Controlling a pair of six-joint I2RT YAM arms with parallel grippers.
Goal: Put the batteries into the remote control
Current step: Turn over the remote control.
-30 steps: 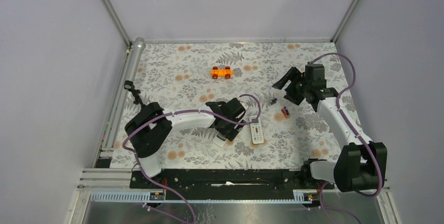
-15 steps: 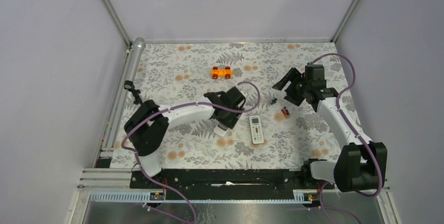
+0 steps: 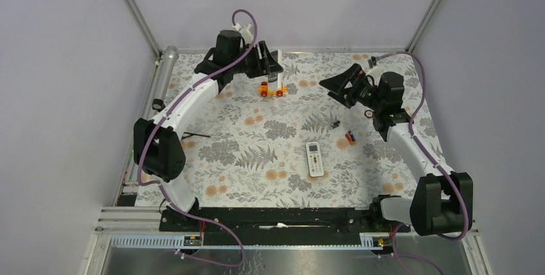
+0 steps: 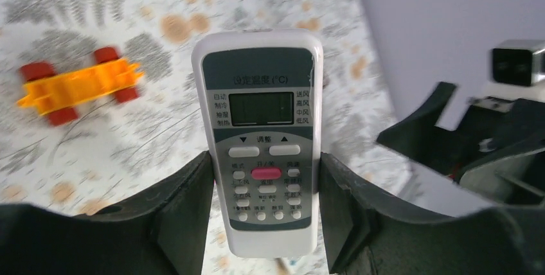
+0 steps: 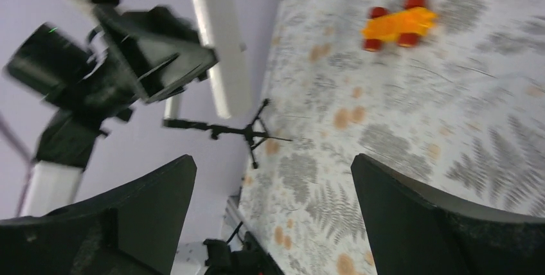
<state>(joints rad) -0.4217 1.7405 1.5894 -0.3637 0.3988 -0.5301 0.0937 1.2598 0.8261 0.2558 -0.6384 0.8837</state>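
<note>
The left end effector (image 4: pixel 263 180) squeezes the remote control (image 4: pixel 260 95) up in the air. The right end effector (image 5: pixel 273 166) is spread wide apart.

The batteries (image 3: pixel 349 137) lie right of the tabletop remote (image 3: pixel 314 158).

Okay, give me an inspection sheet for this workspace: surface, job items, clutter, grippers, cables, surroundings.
Surface: fern-and-flower patterned cover, lying flat.
Job's things: remote control held up off the cover in the left gripper; batteries lying on the cover, right of centre.
Clutter: white remote with a green screen; orange toy car; tiny black piece; small black tripod.
Grippers: left gripper shut on the remote control's sides; right gripper open, empty, raised.
Cables: purple cables looped along both arms.
Surroundings: plain pale walls; grey tube at the left edge.
</note>
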